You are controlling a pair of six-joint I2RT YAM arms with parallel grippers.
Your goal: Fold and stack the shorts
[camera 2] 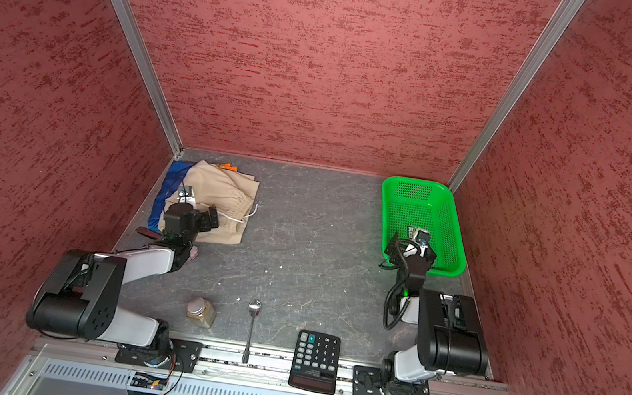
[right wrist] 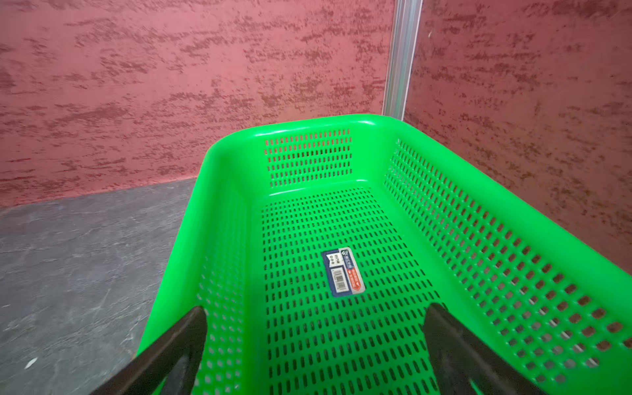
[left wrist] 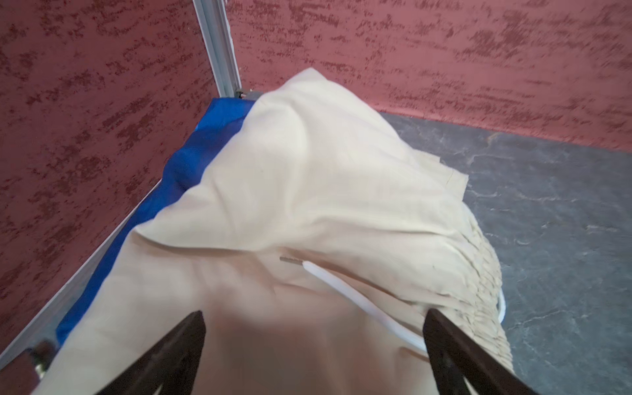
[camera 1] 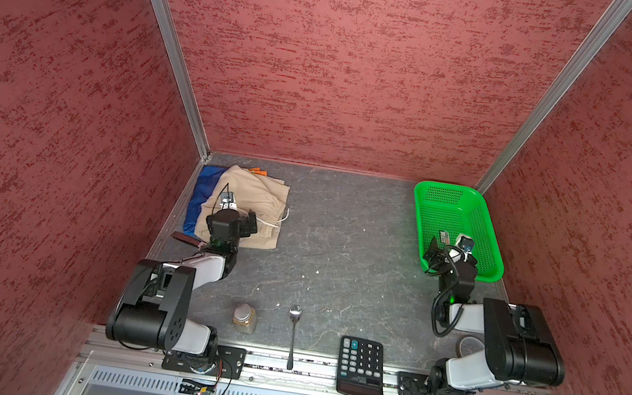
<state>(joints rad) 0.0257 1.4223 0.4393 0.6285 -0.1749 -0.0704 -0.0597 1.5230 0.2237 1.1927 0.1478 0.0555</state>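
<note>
Green basket (right wrist: 307, 124), label sticker (right wrist: 343, 272) inside, right gripper (right wrist: 316, 309) wide above, left gripper (left wrist: 314, 313) wide over beige shorts (left wrist: 307, 178)

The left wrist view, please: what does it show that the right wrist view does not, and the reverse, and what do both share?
Only the left wrist view: the beige shorts lying over the striped shorts, of which just a blue edge shows, and a white drawstring. Only the right wrist view: the green basket with a label on its floor. Both: grey table, red walls, a metal corner post, and an open tool, the left tool above the beige cloth, the right tool above the basket.
</note>
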